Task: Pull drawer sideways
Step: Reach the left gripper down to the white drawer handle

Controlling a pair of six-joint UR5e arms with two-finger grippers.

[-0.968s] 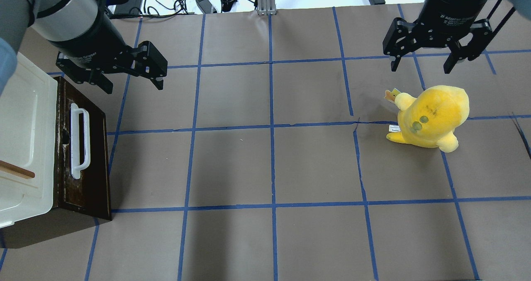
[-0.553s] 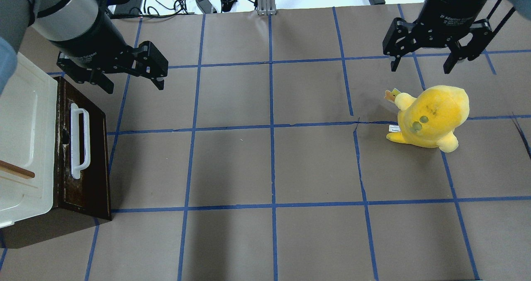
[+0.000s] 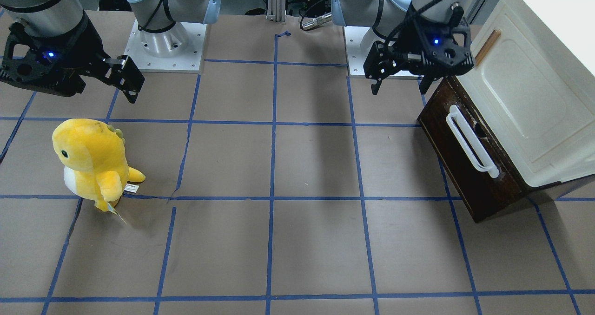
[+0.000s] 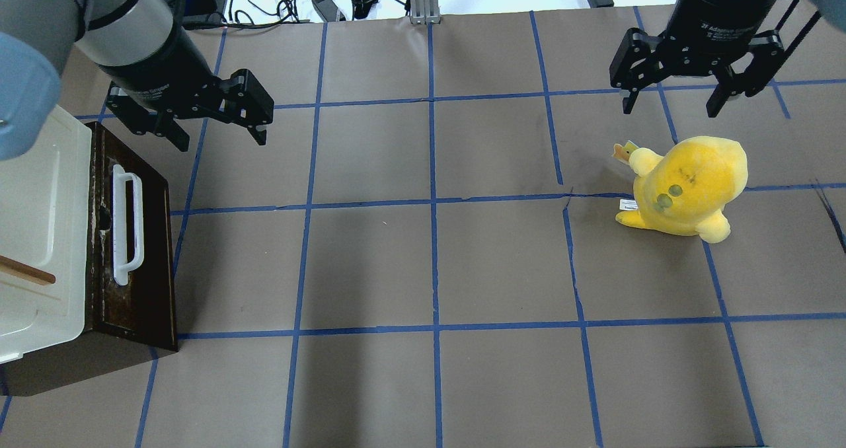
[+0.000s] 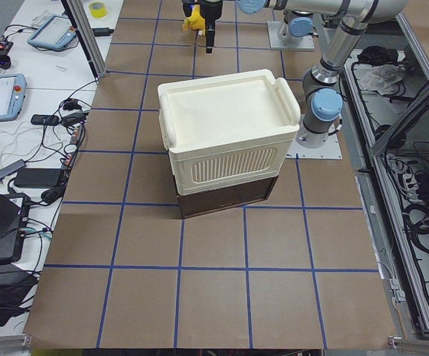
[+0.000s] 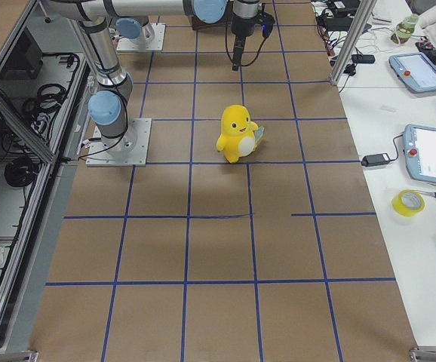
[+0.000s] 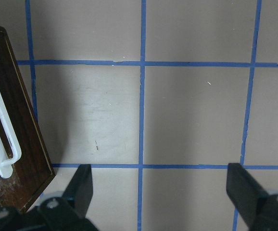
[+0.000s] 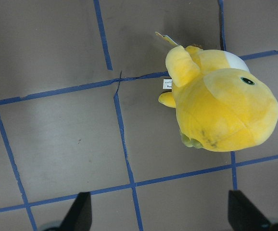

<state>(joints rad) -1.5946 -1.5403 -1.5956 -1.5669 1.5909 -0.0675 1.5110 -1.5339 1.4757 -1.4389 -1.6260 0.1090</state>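
Observation:
The dark brown drawer (image 4: pixel 142 263) sits under a cream-white cabinet (image 4: pixel 39 190) at the table's left edge. Its white bar handle (image 4: pixel 125 223) faces the table's middle, and no pale interior shows. The drawer (image 3: pixel 458 161) and handle (image 3: pixel 470 141) also show in the front view, and at the left edge of the left wrist view (image 7: pixel 14 144). My left gripper (image 4: pixel 218 136) is open and empty. It hovers beyond the drawer's far end, apart from the handle, and shows in its wrist view (image 7: pixel 163 192). My right gripper (image 4: pixel 669 109) is open and empty at the far right.
A yellow plush toy (image 4: pixel 687 184) stands on the table just below the right gripper and shows in the upper right of the right wrist view (image 8: pixel 221 110). The cabinet door has a slim wooden handle (image 4: pixel 26 271). Brown paper with blue tape lines (image 4: pixel 433 203) covers the table.
My left gripper has shifted a little to the right, still open. The right arm, drawer and plush have not moved.

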